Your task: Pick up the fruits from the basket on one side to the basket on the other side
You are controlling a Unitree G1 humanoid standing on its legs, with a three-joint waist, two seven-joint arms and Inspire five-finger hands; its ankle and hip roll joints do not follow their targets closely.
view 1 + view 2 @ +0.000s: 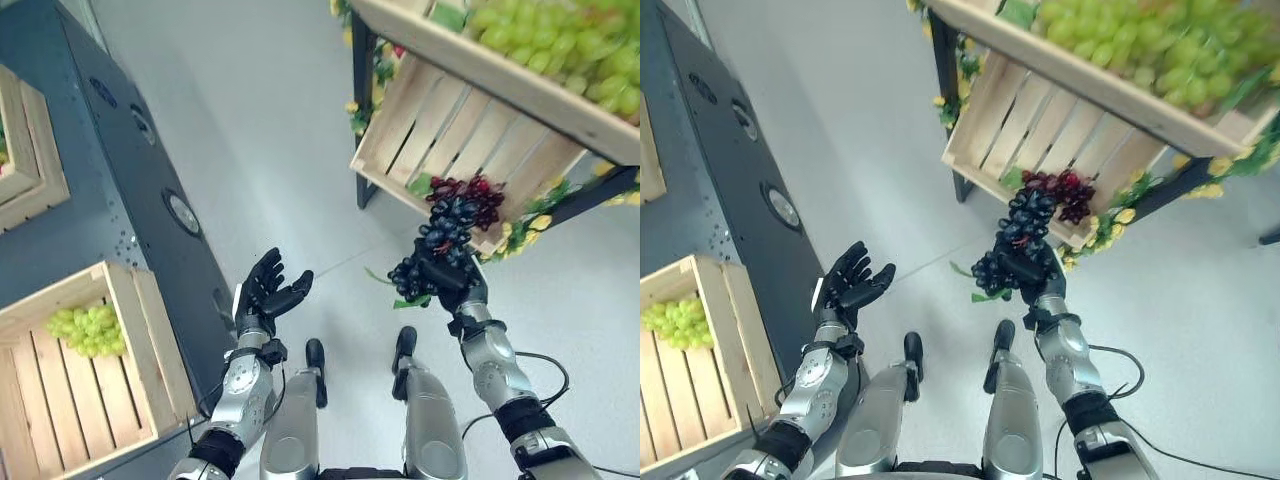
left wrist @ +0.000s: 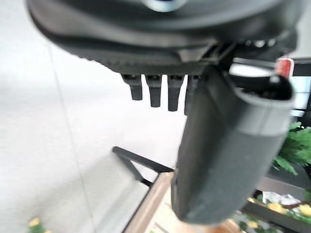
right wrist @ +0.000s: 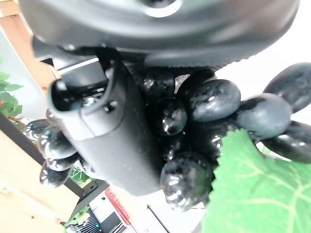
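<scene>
My right hand (image 1: 452, 283) is shut on a bunch of dark purple grapes (image 1: 437, 248) with a green leaf (image 3: 252, 194), held in the air just in front of the lower wooden crate (image 1: 430, 125) on the right rack. In the right wrist view the thumb (image 3: 104, 126) presses against the grapes (image 3: 204, 102). A red grape bunch (image 1: 480, 195) lies in that crate. My left hand (image 1: 265, 292) is raised, open and holding nothing, beside the dark counter. A wooden crate (image 1: 150, 350) at the lower left holds a green grape bunch (image 1: 88, 330).
The upper crate (image 1: 500, 70) on the right rack is full of green grapes (image 1: 560, 40). Yellow flowers and leaves (image 1: 540, 220) trim the rack. The dark counter (image 1: 100, 200) on the left carries another wooden crate (image 1: 30, 170). Pale floor lies between the two sides.
</scene>
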